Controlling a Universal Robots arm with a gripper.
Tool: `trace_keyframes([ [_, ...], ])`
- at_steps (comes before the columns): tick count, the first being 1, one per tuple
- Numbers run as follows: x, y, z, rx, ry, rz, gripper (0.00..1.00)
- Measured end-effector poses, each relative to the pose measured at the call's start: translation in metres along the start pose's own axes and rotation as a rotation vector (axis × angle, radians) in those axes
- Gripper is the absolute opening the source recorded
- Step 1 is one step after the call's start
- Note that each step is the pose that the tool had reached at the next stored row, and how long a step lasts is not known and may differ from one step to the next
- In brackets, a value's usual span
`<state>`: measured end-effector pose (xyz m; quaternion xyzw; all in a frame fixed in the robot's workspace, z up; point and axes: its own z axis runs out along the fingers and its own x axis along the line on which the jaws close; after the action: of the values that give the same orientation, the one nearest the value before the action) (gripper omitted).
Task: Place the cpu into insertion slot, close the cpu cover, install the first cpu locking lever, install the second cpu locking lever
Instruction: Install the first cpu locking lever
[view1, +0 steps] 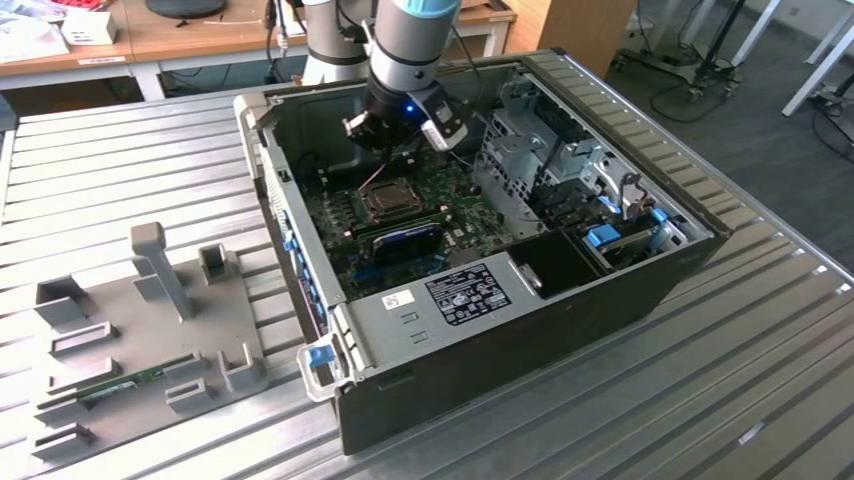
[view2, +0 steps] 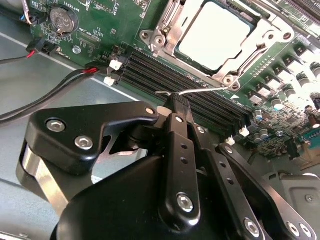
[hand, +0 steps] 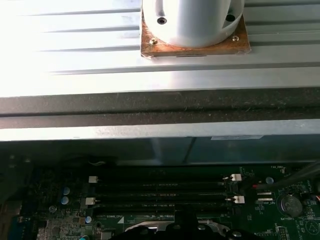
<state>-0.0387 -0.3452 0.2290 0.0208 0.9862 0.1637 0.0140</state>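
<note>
The gripper (view2: 177, 103) was clenched, its tips against the hook end of a thin wire locking lever (view2: 200, 90) at mid-frame in the second wrist view; I couldn't tell whether it pinched or just pushed. At upper right the cpu (view2: 215, 32) sat in the insertion slot (view1: 392, 200), with the cpu cover (view2: 172, 20) down over it. By my reckoning, that lever wasn't latched yet.

An open computer case (view1: 534, 350) sits on a ribbed metal table (view1: 774, 380) beside a grey fixture plate (view1: 120, 340).
</note>
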Motion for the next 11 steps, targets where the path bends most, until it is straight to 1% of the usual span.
trace_keyframes([
  [7,0.0011,-0.0007,0.0016,0.0005,-0.0001,0.000,0.11],
  [9,0.0013,-0.0047,0.0137,0.0002,-0.0003,0.000,0.11],
  [11,0.0013,-0.0048,0.0137,0.0002,-0.0003,0.000,0.11],
])
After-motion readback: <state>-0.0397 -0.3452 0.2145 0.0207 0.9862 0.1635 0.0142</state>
